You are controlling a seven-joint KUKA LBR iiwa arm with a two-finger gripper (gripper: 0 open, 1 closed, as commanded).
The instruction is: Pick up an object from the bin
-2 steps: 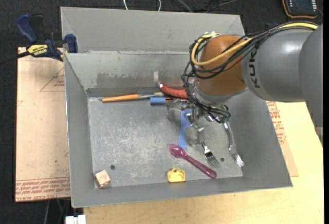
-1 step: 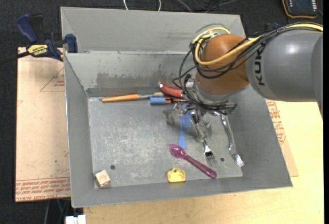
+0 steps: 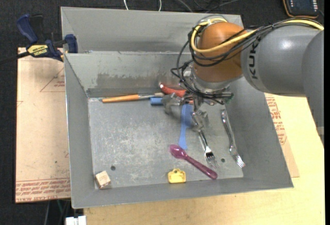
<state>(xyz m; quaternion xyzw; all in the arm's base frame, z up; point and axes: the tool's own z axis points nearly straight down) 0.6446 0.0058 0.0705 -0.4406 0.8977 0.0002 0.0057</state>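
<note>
Gripper [image 3: 195, 114] low in the bin [image 3: 77, 115], right of centre towards the back wall, under the arm's orange cover; open or closed: cannot tell; it sits at the upper end of a blue plastic utensil [image 3: 182, 133], touching or just above it, unclear; two metal forks [image 3: 206, 147] just to its right; purple spoon [image 3: 195, 162] nearer the front; orange pencil [image 3: 121, 98] to the left.
</note>
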